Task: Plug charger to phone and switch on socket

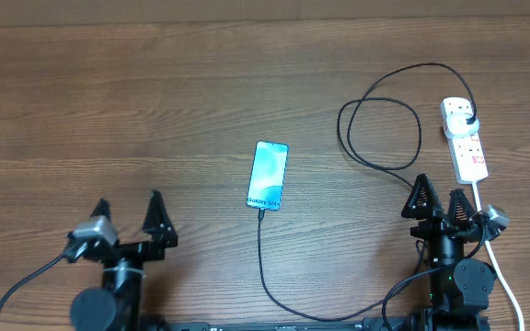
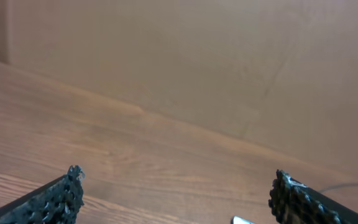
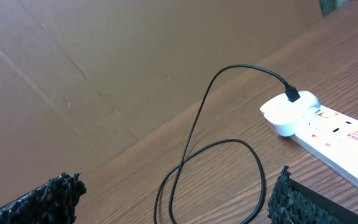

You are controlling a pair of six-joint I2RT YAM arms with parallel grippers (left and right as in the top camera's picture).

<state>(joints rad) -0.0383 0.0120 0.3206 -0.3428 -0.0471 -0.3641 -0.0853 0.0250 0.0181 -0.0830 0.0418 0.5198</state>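
The phone (image 1: 268,175) lies screen-up in the middle of the table, and the black charger cable (image 1: 263,262) runs into its near end. The cable loops (image 1: 380,129) at the right and its plug (image 1: 468,119) sits in the white socket strip (image 1: 465,138). In the right wrist view the loop (image 3: 210,174) and the strip (image 3: 328,134) show ahead. My left gripper (image 1: 127,216) is open and empty at the near left, also in the left wrist view (image 2: 176,199). My right gripper (image 1: 440,204) is open and empty just near of the loop, also in the right wrist view (image 3: 176,199).
The strip's thick white cord (image 1: 500,267) runs down the right side past my right arm. A brown cardboard wall (image 3: 135,62) stands along the table's far edge. A corner of the phone (image 2: 241,220) shows at the bottom of the left wrist view.
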